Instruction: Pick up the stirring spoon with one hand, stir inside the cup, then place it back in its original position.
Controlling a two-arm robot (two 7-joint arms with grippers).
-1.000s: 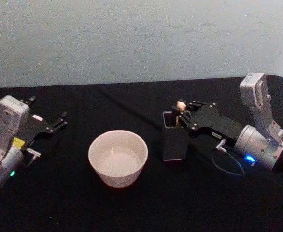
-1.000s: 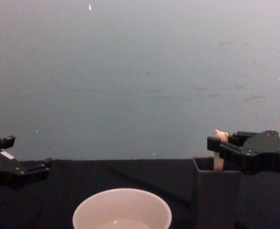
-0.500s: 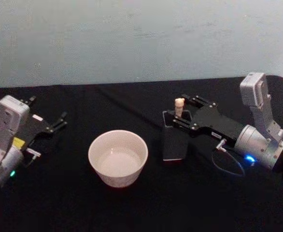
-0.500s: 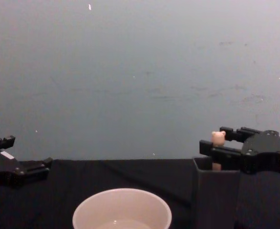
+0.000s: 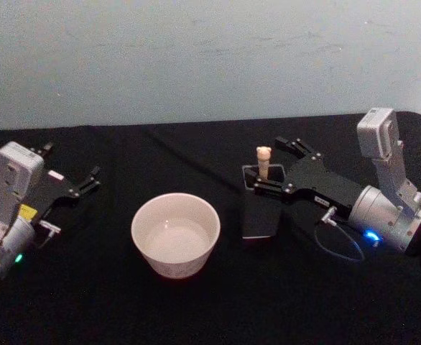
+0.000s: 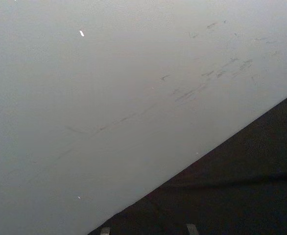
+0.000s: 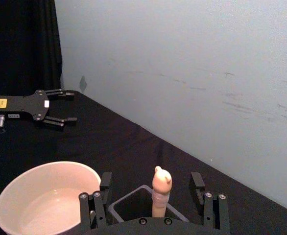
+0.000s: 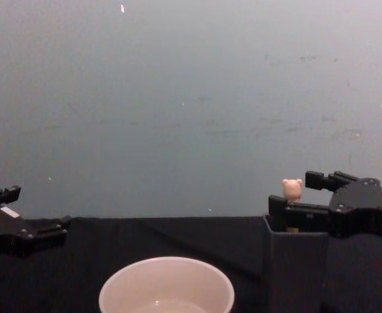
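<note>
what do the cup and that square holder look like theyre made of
The cup: cream-white, smooth, with a thin even rim and a soft sheen, so probably glazed ceramic, possibly plastic. The square holder: dark grey, matte, with flat walls and crisp edges, which looks like moulded or printed plastic, though painted metal cannot be ruled out.

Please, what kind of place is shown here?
Probably a lab or test bench: a table under black cloth against a bare pale wall, with just a cup, a holder and a spoon.

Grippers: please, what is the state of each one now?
Left gripper: open, holding nothing, parked at the table's left.
Right gripper: open around the stirring spoon in the holder, not clamping it.
</note>
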